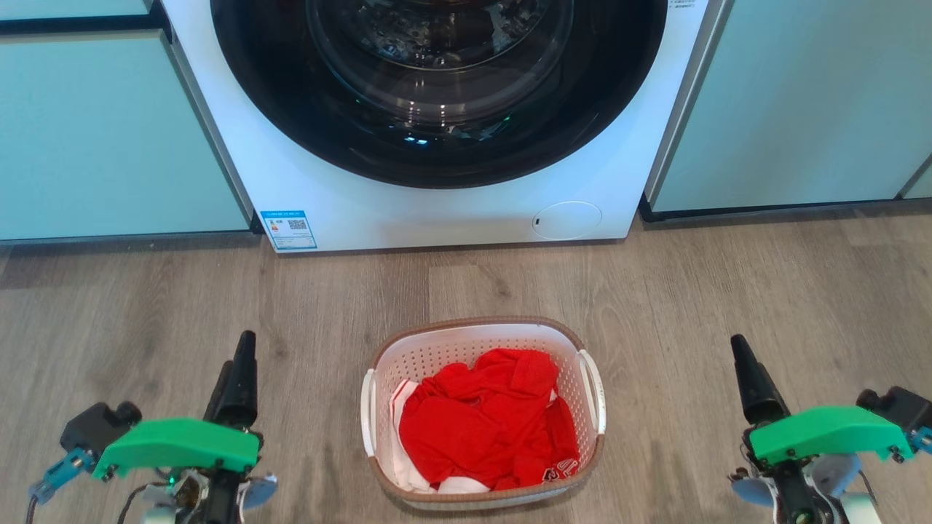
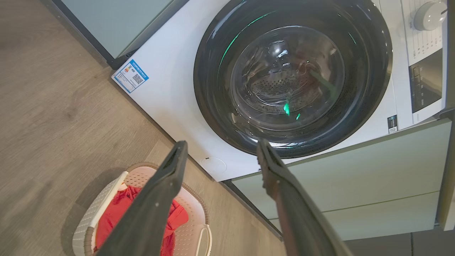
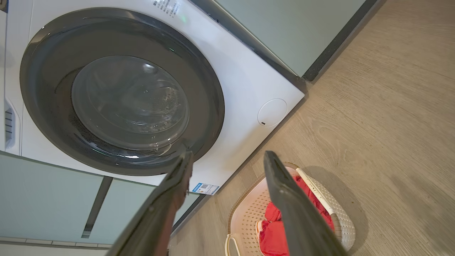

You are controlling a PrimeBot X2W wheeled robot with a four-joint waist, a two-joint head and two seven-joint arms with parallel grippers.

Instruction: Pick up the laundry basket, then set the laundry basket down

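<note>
One laundry basket (image 1: 473, 322), one washer (image 1: 437, 215), one red garment (image 1: 488, 422)

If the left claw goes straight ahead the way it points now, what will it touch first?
The left claw would probably meet the washer first, near the lower edge of its door. The basket lies off that line. Depth is unclear.

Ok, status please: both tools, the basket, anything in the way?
Left tool open, empty. Right tool open, empty. Laundry basket on floor between them, red clothes inside, not gripped. Washer behind it, not blocking.
</note>
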